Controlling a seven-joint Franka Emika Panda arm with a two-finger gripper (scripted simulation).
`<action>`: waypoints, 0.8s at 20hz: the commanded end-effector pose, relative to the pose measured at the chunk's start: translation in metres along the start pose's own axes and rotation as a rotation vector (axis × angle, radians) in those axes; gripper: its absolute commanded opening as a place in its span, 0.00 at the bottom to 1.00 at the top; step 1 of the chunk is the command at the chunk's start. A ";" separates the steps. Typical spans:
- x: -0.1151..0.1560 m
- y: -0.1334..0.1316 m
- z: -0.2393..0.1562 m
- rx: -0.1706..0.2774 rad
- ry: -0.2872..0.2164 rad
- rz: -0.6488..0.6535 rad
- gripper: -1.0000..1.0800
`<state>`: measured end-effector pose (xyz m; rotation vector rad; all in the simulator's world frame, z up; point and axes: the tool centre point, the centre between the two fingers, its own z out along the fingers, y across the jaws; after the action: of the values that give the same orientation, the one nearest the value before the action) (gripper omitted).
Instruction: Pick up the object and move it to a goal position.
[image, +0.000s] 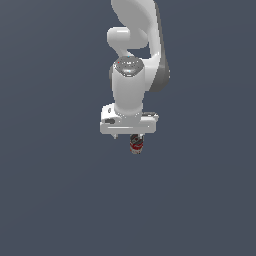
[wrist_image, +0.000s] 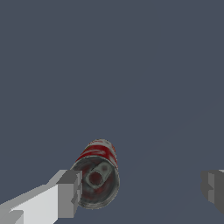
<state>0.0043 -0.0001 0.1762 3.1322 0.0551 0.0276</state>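
The object, a small tin can with a red and white label and a metal top, shows between my gripper's fingers in the wrist view. It sits right beside one finger, and a wide gap separates it from the other finger. The gripper is open. In the exterior view the can pokes out just beneath the white hand, where the fingertips also show.
A plain dark blue-grey surface fills the scene around the arm. No other objects or edges show in either view.
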 end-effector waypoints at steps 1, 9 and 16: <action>0.000 0.000 0.000 0.000 0.000 0.000 0.96; -0.003 -0.005 0.005 -0.010 -0.009 -0.007 0.96; -0.003 -0.005 0.005 -0.011 -0.009 -0.007 0.96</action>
<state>0.0015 0.0051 0.1711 3.1213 0.0656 0.0141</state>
